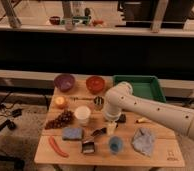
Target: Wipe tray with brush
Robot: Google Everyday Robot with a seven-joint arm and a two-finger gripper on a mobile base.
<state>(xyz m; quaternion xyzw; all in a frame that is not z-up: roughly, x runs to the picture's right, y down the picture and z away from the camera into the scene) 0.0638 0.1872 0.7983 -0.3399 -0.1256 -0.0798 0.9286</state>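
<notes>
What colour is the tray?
Green tray, clearest in the camera view; the hand hangs low over the table's middle.

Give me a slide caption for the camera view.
Robot gripper hangs over the middle of the cluttered wooden table, brush lying untouched just beyond it, green tray at a far corner.
</notes>
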